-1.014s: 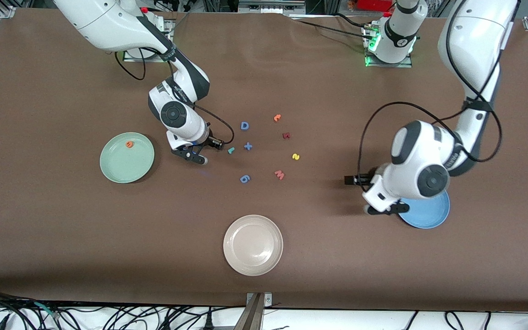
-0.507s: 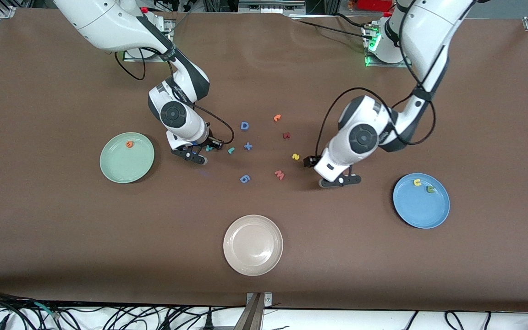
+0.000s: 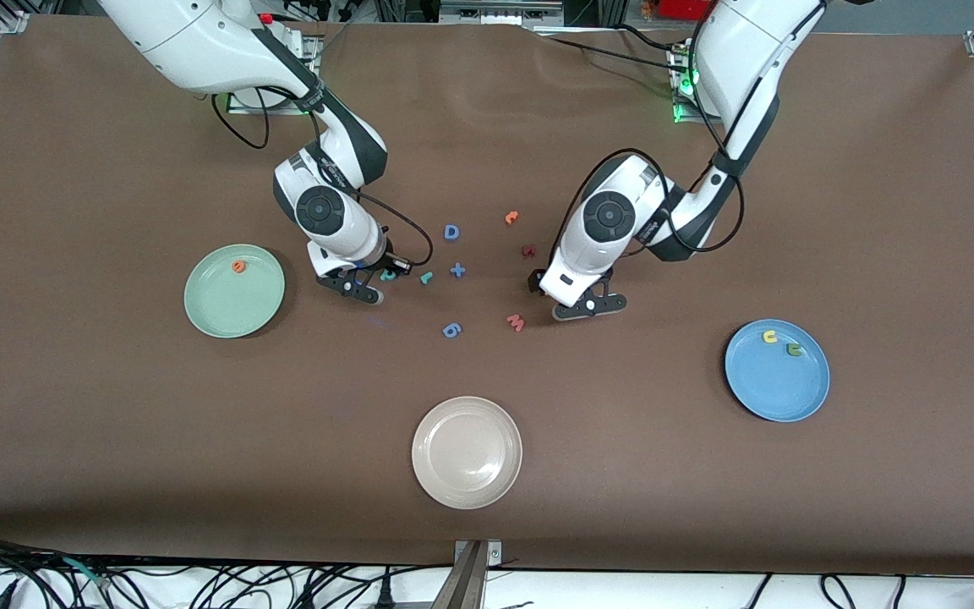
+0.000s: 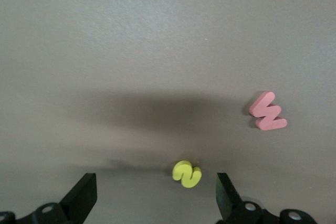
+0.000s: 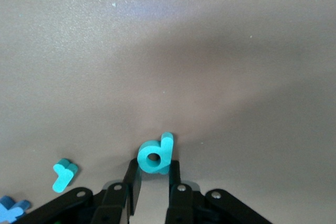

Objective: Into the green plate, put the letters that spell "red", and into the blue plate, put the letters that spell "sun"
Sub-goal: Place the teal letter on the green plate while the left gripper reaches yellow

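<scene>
Pinching the teal d (image 5: 156, 156) mid-table by its lower edge, the right gripper (image 5: 152, 179) looked barely closed on it, so it could twist free en route to the green plate (image 3: 234, 291). Left gripper (image 4: 155, 200) hung wide open and empty over the yellow s (image 4: 187, 173).

You are seeing bare cloth surrounding the yellow "s" (image 4: 187, 174); only the pink W piece (image 4: 268, 111) and a dark red piece are lying near.
</scene>
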